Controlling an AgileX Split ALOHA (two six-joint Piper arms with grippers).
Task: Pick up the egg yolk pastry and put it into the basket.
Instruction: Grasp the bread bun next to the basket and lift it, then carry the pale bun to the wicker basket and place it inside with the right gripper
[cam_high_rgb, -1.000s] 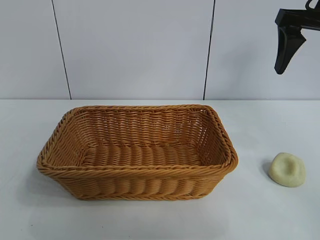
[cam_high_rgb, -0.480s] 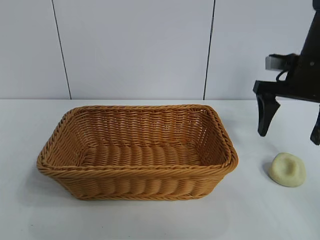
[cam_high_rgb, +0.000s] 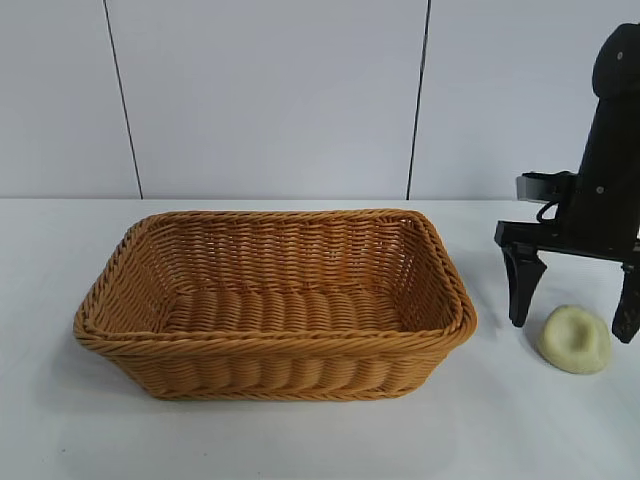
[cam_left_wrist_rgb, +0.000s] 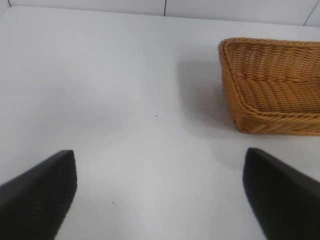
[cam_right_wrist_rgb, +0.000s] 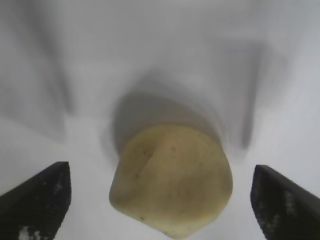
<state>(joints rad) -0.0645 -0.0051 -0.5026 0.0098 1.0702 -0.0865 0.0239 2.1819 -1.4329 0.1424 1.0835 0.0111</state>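
The egg yolk pastry (cam_high_rgb: 574, 340), a pale yellow dented lump, lies on the white table to the right of the basket (cam_high_rgb: 270, 343). My right gripper (cam_high_rgb: 571, 330) has come down over it, open. One finger stands on each side of the pastry and neither touches it. In the right wrist view the pastry (cam_right_wrist_rgb: 172, 180) sits between the fingers of the right gripper (cam_right_wrist_rgb: 160, 187) with gaps on both sides. My left gripper (cam_left_wrist_rgb: 160, 175) hangs open over bare table, away from the basket (cam_left_wrist_rgb: 270, 100), and is out of the exterior view.
The golden-brown wicker basket stands in the middle of the table with nothing in it. A white panelled wall (cam_high_rgb: 270, 100) closes off the back. Bare table (cam_high_rgb: 540, 430) lies in front of the pastry and to the basket's left.
My right gripper has dropped from the upper right corner down to table level, and its fingers now straddle the pastry. The pastry and the basket have stayed put.
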